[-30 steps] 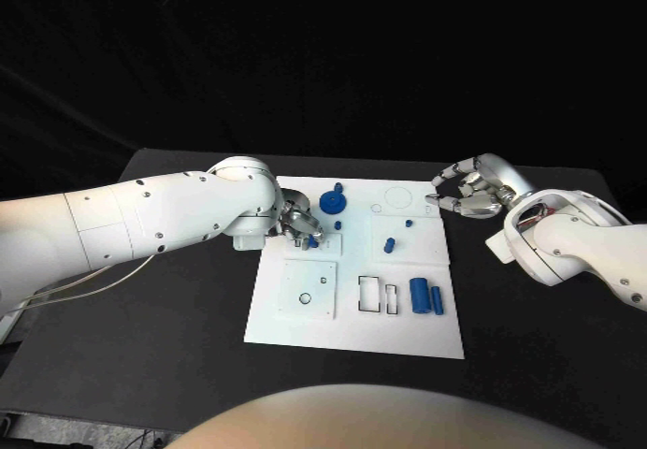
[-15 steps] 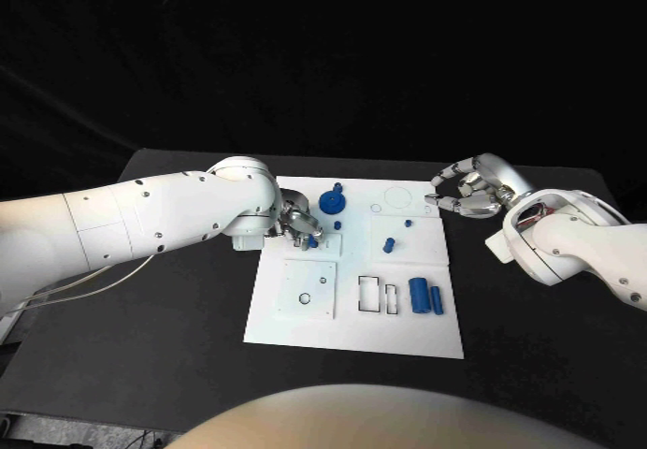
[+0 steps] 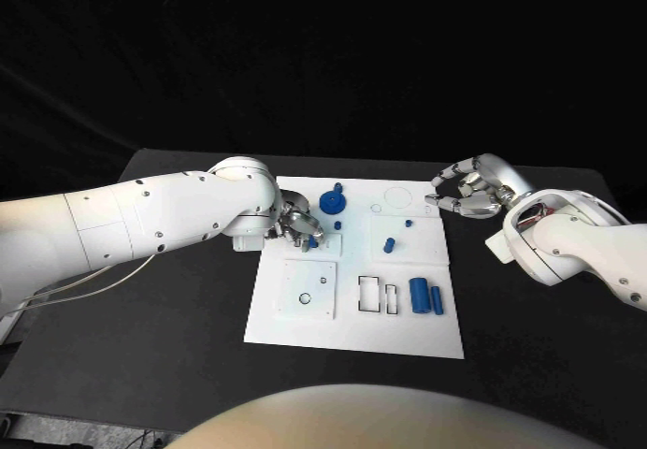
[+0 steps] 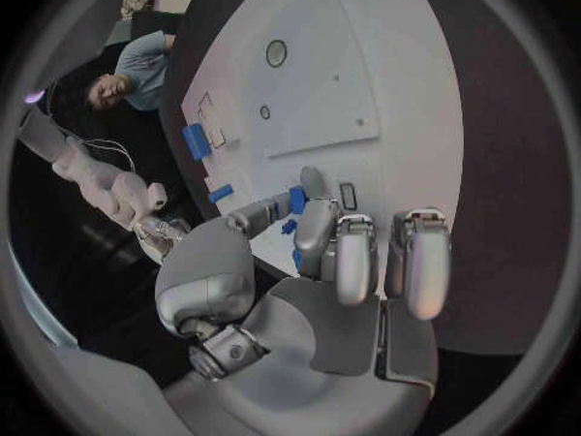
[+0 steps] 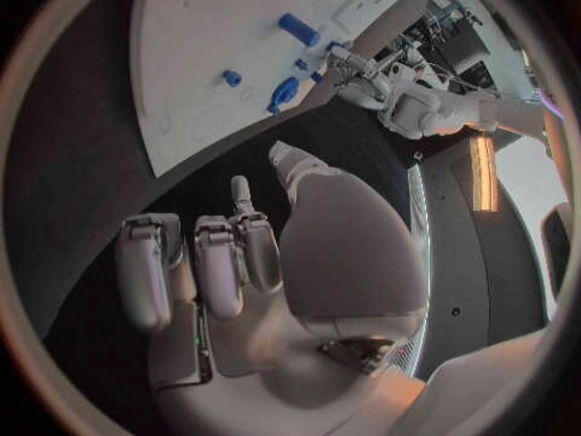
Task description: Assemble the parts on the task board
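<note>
L hand [image 3: 299,227] is held above the task board [image 3: 353,323] near its far-left corner, fingers pinching a small blue part [image 4: 296,200] w/ other small blue bits right beside it. R hand [image 3: 466,192] hovers off the board's far-right corner above the black tabletop [image 3: 162,355], fingers curled in, holding nothing. Blue cylinder [image 3: 420,296] lies toward the board's near-right side.

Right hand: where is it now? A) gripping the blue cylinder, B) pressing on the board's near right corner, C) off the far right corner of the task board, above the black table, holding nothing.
C: the right hand hangs past the far right corner of the task board with its fingers curled and no part in them.
</note>
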`<state>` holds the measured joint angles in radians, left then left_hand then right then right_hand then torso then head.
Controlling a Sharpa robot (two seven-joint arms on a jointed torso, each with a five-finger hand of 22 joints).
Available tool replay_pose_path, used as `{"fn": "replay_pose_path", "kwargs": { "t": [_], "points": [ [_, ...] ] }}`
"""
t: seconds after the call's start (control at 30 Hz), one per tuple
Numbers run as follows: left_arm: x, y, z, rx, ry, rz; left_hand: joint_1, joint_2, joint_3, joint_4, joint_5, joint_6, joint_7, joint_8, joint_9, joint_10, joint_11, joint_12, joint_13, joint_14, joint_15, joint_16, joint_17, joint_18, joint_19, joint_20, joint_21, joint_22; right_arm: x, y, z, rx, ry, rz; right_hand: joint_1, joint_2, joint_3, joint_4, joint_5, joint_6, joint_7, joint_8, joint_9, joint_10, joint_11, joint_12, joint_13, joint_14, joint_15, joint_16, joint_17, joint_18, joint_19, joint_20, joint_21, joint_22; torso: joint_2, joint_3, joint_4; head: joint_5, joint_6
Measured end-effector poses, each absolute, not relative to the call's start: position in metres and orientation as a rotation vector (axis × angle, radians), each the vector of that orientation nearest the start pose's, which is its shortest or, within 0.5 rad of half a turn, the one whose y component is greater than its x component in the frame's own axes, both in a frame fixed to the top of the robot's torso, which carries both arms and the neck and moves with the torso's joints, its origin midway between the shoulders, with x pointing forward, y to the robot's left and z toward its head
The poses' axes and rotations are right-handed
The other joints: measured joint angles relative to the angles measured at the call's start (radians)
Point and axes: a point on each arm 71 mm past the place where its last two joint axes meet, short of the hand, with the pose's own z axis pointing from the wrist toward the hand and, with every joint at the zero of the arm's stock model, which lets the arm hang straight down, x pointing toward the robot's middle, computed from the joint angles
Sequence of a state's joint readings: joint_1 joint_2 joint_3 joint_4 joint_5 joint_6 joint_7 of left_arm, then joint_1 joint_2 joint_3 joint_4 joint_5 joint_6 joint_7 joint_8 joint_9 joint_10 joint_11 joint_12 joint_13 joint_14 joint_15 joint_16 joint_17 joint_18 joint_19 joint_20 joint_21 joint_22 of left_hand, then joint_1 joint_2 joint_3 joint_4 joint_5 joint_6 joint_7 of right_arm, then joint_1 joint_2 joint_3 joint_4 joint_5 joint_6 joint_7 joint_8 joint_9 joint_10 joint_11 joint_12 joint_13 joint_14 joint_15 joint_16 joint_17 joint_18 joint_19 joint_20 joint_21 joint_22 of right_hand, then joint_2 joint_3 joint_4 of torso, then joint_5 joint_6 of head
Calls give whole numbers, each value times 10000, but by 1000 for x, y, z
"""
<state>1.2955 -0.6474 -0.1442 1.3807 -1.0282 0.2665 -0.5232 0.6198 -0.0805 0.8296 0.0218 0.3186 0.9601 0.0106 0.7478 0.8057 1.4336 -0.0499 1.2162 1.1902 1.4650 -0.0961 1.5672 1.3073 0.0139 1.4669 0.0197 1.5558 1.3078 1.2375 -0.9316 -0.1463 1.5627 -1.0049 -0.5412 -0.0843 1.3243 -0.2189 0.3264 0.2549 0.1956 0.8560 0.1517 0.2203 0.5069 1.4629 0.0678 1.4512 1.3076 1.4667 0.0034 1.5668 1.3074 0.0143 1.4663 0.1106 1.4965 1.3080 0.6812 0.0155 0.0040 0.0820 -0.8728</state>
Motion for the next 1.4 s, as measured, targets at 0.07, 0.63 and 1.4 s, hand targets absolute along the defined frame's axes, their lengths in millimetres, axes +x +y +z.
{"fn": "replay_pose_path", "kwargs": {
  "t": [0.07,0.63,1.4],
  "points": [
    [495,161,-229,-115,24590,-3842,0,0,84,-84,111,1,1,33,-39,0,0,0,0,0,0,0,0,0,0,0,0,0,475,-248,-196,3669,16406,7255,0,0,-1,1,0,0,0,0,0,0,0,0,0,0,0,0,0,-1,0,0,0,1,0,-1,0,5,0],
    [495,161,-230,-433,24770,-4074,3,613,607,-605,242,14,50,262,-366,72,-1,-1,-3,0,0,0,0,0,0,0,41,-2,475,-248,-198,3662,16480,7253,0,0,-3,3,0,0,0,0,-2,0,0,0,-1,0,0,0,-1,0,0,0,0,-1,8,-3,-3,10,0],
    [500,164,-231,-1249,25203,-4401,-228,844,730,-649,331,75,111,361,-688,234,-20,299,339,0,0,0,0,0,-35,108,86,-3,475,-248,-199,3639,16548,7270,0,0,-3,3,0,0,0,0,4,0,0,0,-2,0,0,0,-1,0,-1,0,0,-4,12,10,-6,-12,0]
  ]
}}
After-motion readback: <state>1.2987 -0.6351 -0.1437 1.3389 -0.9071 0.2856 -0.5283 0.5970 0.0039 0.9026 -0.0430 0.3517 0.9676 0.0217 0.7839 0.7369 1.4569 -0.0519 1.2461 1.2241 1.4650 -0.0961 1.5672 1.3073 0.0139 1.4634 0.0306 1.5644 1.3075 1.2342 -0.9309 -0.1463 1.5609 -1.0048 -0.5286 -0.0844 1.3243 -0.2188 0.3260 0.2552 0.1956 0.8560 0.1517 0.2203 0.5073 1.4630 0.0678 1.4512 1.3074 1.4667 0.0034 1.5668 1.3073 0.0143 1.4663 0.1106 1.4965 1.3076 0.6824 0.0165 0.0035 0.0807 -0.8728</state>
